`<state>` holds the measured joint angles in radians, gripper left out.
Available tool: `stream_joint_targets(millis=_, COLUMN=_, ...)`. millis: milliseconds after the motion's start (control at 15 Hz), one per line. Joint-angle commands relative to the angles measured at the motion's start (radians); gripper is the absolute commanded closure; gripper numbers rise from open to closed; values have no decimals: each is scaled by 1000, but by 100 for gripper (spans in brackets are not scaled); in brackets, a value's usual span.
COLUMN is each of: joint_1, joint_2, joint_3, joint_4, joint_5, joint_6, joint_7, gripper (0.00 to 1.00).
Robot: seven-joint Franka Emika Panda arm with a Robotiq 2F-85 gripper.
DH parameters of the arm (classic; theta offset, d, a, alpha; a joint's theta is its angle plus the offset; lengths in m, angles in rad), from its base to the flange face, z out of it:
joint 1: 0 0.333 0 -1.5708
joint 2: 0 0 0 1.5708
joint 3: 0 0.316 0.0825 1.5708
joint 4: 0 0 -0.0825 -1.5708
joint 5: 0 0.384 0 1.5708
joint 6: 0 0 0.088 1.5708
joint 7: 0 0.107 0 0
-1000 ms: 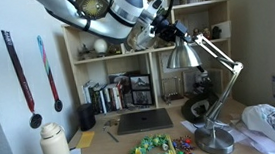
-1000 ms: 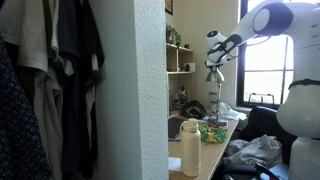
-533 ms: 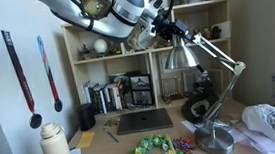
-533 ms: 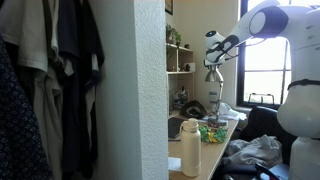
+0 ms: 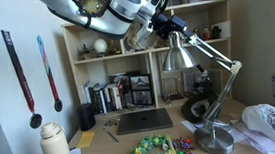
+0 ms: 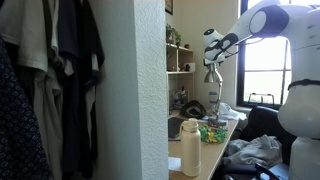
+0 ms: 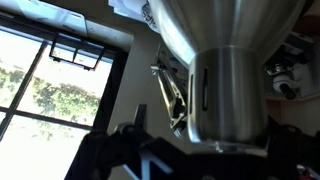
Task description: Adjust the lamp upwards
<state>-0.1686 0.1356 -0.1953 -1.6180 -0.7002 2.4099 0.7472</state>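
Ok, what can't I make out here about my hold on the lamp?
- Jaw state: in an exterior view the end effector sits at the top of the lamp, too small to show whether it is open or shut.
- In an exterior view, both are tiny, so contact is unreadable.
- Wrist view: the lamp fills much of the right half of the frame. The end effector is a dark blur cut off by the bottom edge.

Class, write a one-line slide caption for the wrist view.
The silver lamp looms up close right of centre, a window with greenery behind.
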Motion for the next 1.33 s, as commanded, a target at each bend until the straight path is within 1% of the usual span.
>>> stream_joint_targets(millis=0, joint_1=22, joint_2=-58, joint_3=-4, joint_4=-10, joint_5=1, joint_6=-65, joint_7=-53, gripper=0)
stream_joint_targets(millis=333, joint_1=25, joint_2=-138, joint_3=9, joint_4=-35, joint_5=14, joint_6=-76, joint_7=-88, gripper=0)
stream_joint_targets(millis=600, joint_1=33, joint_2=-251, joint_3=38, joint_4=-109, joint_5=8, joint_6=-54, joint_7=-166, gripper=0)
stream_joint_targets(millis=800, joint_1=35, joint_2=-359, joint_3=73, joint_4=-196, joint_5=10, joint_6=-27, joint_7=-236, gripper=0)
stream_joint_targets(millis=1067, joint_1=37, joint_2=-510, joint_3=129, joint_4=-341, joint_5=12, joint_6=-5, joint_7=-314, gripper=0)
stream_joint_targets(millis=1267, joint_1=19, joint_2=-607, joint_3=188, joint_4=-468, joint_5=-29, joint_6=-2, joint_7=-291, gripper=0)
